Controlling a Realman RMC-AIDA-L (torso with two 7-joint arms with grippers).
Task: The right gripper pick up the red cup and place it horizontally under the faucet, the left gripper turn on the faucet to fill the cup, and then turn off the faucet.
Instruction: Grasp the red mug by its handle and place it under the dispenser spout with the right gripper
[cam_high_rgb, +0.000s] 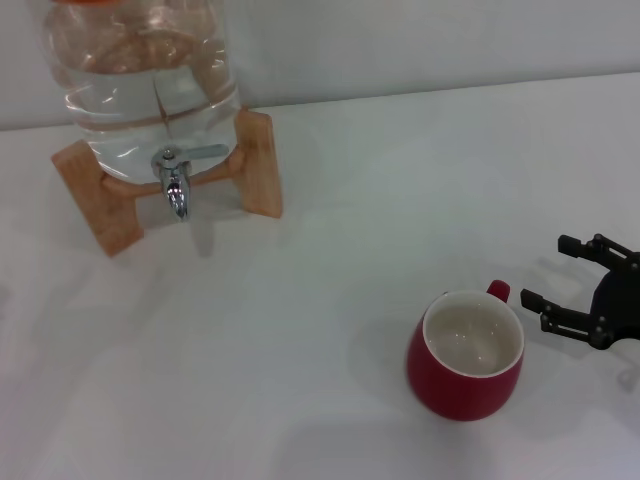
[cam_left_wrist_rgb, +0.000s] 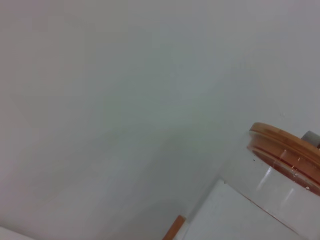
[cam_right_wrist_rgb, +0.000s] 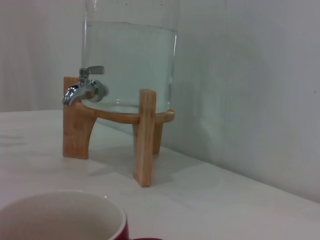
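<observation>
The red cup (cam_high_rgb: 465, 358) stands upright on the white table at the front right, its white inside empty and its small handle toward the back right. My right gripper (cam_high_rgb: 553, 272) is open just right of the cup's handle, apart from it. The cup's rim also shows at the near edge of the right wrist view (cam_right_wrist_rgb: 65, 216). The chrome faucet (cam_high_rgb: 176, 183) sticks out of the water jar at the back left, spout down; it shows in the right wrist view too (cam_right_wrist_rgb: 82, 89). My left gripper is out of view.
A clear water jar (cam_high_rgb: 140, 70) rests on a light wooden stand (cam_high_rgb: 262, 160) at the back left, near the wall. The left wrist view shows the jar's wooden-rimmed top (cam_left_wrist_rgb: 285, 150) and the blank wall. The white table (cam_high_rgb: 300, 330) spreads between jar and cup.
</observation>
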